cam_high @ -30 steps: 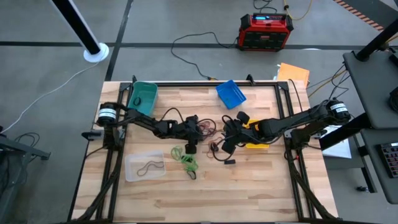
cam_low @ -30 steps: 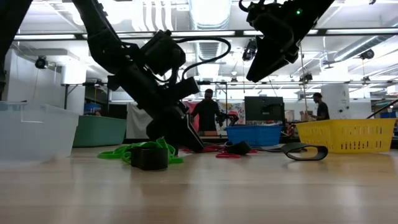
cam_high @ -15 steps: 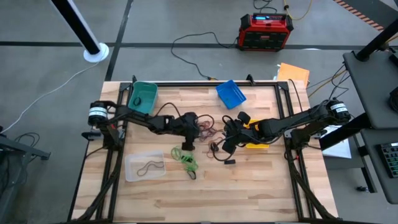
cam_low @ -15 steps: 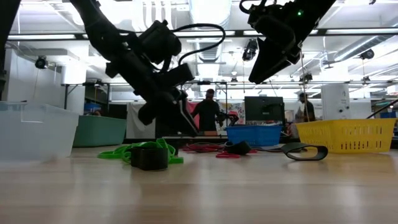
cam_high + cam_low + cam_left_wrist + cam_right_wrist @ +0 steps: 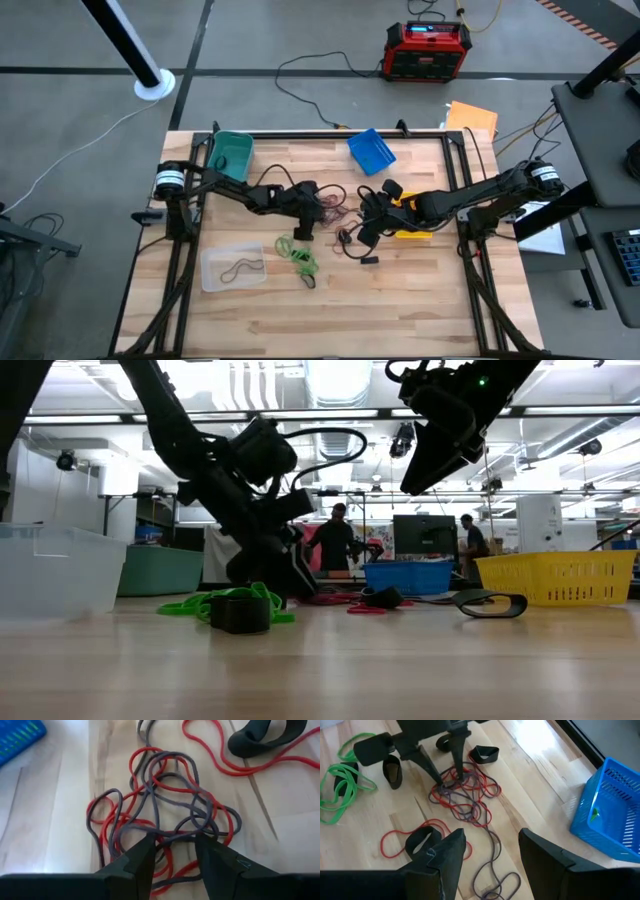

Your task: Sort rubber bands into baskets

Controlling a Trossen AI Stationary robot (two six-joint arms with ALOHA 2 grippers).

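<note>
Nearest in the low view: matte black loop by flat green bands (image 5: 215, 603), clear basket (image 5: 50, 575) alongside, one dark loop inside.

Just behind: left gripper (image 5: 175, 840), back down at the tangle (image 5: 165, 805) after a brief lift half a second ago. Fingers apart, straddling thin red and grey cords, knotted and springy. Nothing pinched or carried off, so probably a fresh attempt at one band.

Beyond: right gripper (image 5: 492, 837) raised above the table, fingers spread, empty.

Farthest: ribbed blue basket (image 5: 371, 150), teal basket (image 5: 232, 152), latticed yellow basket (image 5: 560, 580). Most bands unsorted.
</note>
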